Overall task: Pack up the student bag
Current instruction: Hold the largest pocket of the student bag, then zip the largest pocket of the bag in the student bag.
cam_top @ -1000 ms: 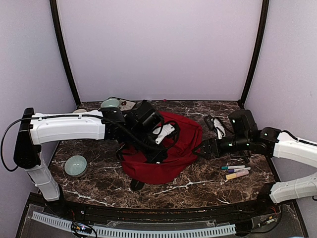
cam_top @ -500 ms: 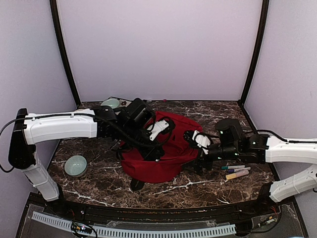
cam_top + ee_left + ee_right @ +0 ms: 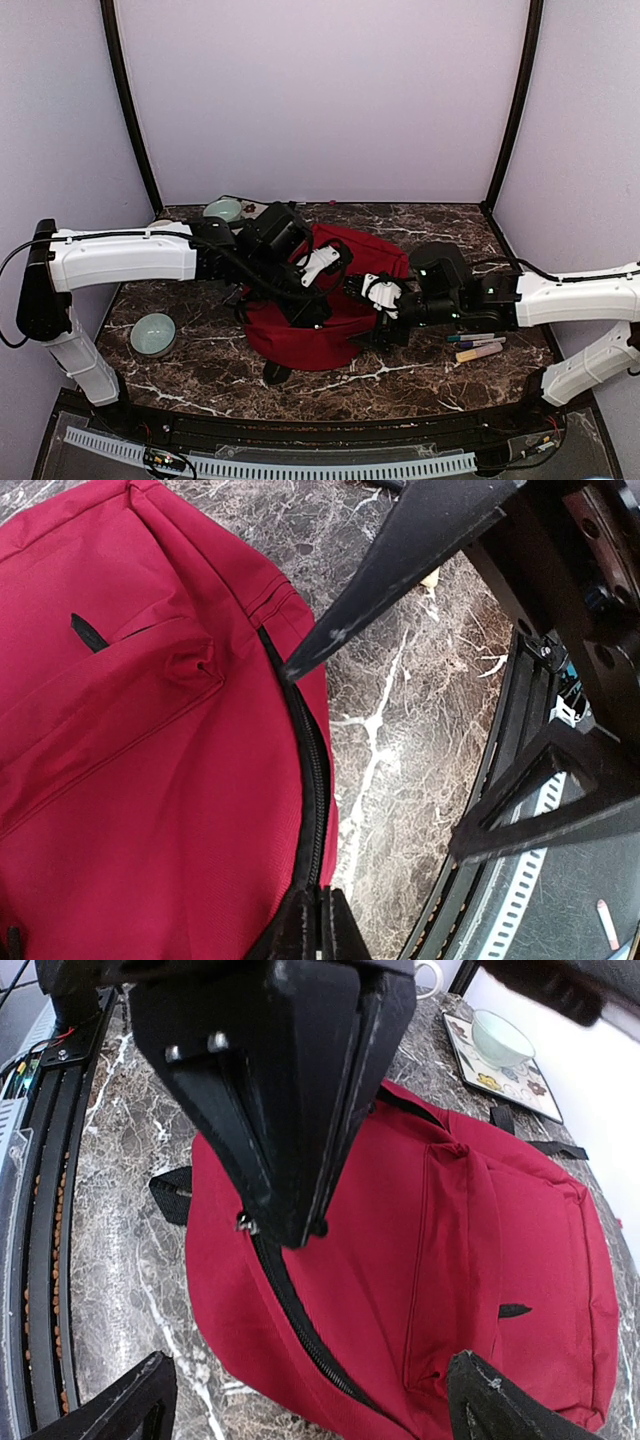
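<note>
My left fingers clamp the zipper at six o'clock, tensioning the bag (I reckon); right fingers apart.

— What does the student bag look like?
— Big, soft and rounded, in red fabric with black trim.
— Where is it?
— Lying on the dark marbled table, about the middle, front face up.
— Open or shut?
— The black main zipper curves along one side edge, and the stretch that shows looks shut.
— Any pockets?
— A front pocket is sewn on the face, with a small black pull tab at its seam. The fabric puckers at one corner.
— Straps?
— A short black strap pokes out from under one edge, and a second strap lies by the far end
</note>
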You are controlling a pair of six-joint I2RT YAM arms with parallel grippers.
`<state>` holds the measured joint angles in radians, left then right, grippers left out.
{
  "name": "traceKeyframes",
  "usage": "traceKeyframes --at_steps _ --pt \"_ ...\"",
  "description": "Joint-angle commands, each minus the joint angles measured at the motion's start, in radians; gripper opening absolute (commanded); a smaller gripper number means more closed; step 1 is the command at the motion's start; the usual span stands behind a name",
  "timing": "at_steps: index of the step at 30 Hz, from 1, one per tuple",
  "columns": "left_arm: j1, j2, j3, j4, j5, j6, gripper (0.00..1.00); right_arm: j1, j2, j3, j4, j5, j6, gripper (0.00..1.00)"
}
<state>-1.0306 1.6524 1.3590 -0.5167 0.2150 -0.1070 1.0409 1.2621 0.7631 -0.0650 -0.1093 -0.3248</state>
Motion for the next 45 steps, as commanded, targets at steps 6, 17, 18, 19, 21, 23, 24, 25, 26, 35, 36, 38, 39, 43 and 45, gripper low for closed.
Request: traceKeyframes --at_steps 6,17,18,19,21,23,24,25,26,35,36,38,39,43,45 --pt "0.006 -0.066 -0.027 0.043 0.014 -0.035 0.00 0.046 0.072 0.025 0.108 0.019 0.008 0.84" --pt "0.029 -0.141 -0.126 0.131 0.055 -0.104 0.00 0.053 0.138 -0.075 0.330 0.068 0.045 0.68" --pt "0.029 -0.139 -0.124 0.127 0.057 -0.103 0.00 0.055 0.149 -0.076 0.338 0.077 0.046 0.66" --pt "0.029 -0.137 -0.121 0.121 0.059 -0.102 0.00 0.058 0.156 -0.077 0.349 0.084 0.044 0.61" --pt "0.030 -0.136 -0.118 0.115 0.061 -0.103 0.00 0.066 0.168 -0.083 0.374 0.098 0.034 0.54" --pt "0.031 -0.141 -0.121 0.116 0.062 -0.108 0.00 0.075 0.178 -0.085 0.385 0.114 0.019 0.43" --pt "0.030 -0.143 -0.121 0.118 0.061 -0.109 0.00 0.084 0.186 -0.080 0.377 0.134 0.014 0.38" --pt "0.030 -0.146 -0.122 0.119 0.062 -0.112 0.00 0.093 0.195 -0.071 0.363 0.152 0.002 0.30" --pt "0.031 -0.150 -0.124 0.120 0.060 -0.113 0.00 0.098 0.204 -0.065 0.349 0.166 -0.001 0.20" --pt "0.046 -0.182 -0.146 0.098 0.029 -0.122 0.00 0.153 0.172 -0.084 0.351 0.278 0.052 0.00" --pt "0.056 -0.193 -0.154 0.098 0.030 -0.122 0.00 0.158 0.161 -0.090 0.348 0.287 0.055 0.00" --pt "0.080 -0.218 -0.170 0.097 0.035 -0.116 0.00 0.164 0.133 -0.106 0.341 0.295 0.066 0.00" --pt "0.095 -0.229 -0.178 0.094 0.038 -0.110 0.00 0.166 0.116 -0.120 0.341 0.298 0.072 0.00" --pt "0.150 -0.264 -0.199 0.053 0.023 -0.077 0.00 0.171 0.034 -0.195 0.357 0.303 0.100 0.00" --pt "0.169 -0.275 -0.211 0.042 0.016 -0.068 0.00 0.171 0.001 -0.219 0.353 0.317 0.114 0.00"
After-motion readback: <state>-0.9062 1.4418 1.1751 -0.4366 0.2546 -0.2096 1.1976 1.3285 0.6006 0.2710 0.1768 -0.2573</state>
